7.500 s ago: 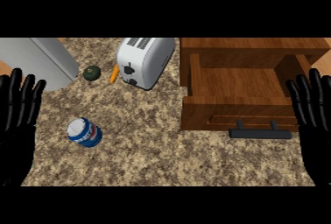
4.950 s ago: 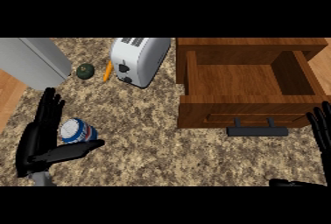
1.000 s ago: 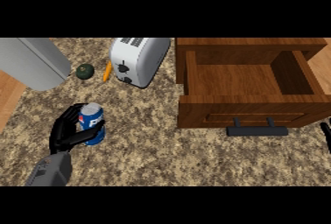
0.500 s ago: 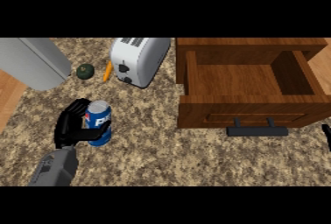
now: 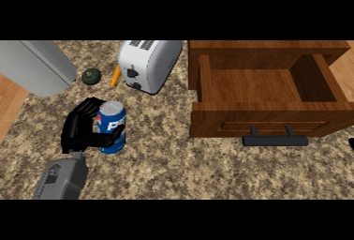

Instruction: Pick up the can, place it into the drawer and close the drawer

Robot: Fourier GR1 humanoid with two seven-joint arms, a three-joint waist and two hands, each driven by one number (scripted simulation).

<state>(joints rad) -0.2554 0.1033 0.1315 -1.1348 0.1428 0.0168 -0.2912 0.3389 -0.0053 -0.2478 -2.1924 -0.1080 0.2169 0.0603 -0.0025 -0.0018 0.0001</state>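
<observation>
A blue cola can (image 5: 112, 127) with a silver top stands upright in the grasp of my left hand (image 5: 81, 129), whose fingers and thumb curl round its left side. It hangs over the speckled counter, left of the wooden drawer (image 5: 266, 89). The drawer is pulled open with nothing inside, and its black handle (image 5: 274, 139) faces me at the front. Of my right hand only a dark sliver (image 5: 351, 143) shows at the right edge.
A white toaster (image 5: 146, 63) stands at the back, left of the drawer. Beside it lie an orange carrot (image 5: 114, 77) and a dark green round thing (image 5: 91, 76). A grey metal box (image 5: 34, 65) fills the back left corner.
My left hand has closed on the can, lifted it upright and carried it a little up and to the right. My right hand has dropped away to the right edge.
</observation>
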